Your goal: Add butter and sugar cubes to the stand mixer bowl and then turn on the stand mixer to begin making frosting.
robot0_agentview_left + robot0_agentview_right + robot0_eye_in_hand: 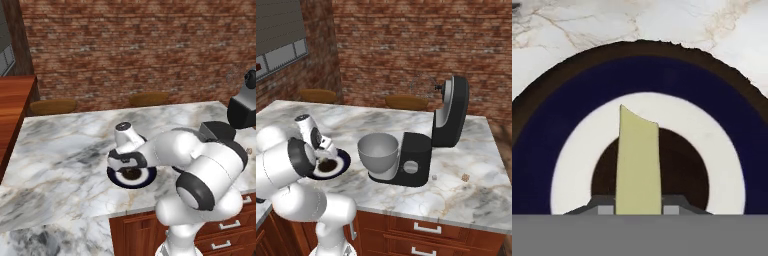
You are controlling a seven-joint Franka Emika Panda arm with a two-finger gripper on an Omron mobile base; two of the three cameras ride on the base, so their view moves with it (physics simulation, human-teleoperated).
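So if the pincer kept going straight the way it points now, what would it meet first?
The pincer, shut on the butter stick, points down at the plate; the butter's far end would probably touch the plate's dark centre first.

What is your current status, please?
Gripper over plate, butter between its fingers. Stand mixer bowl empty, mixer head up. Nothing in the way.

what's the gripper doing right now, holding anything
Gripper: shut on the butter stick, just above the plate.

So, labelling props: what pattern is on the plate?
Concentric rings: brown rim, dark blue, white, dark brown centre on the plate; clearest in the hand view.
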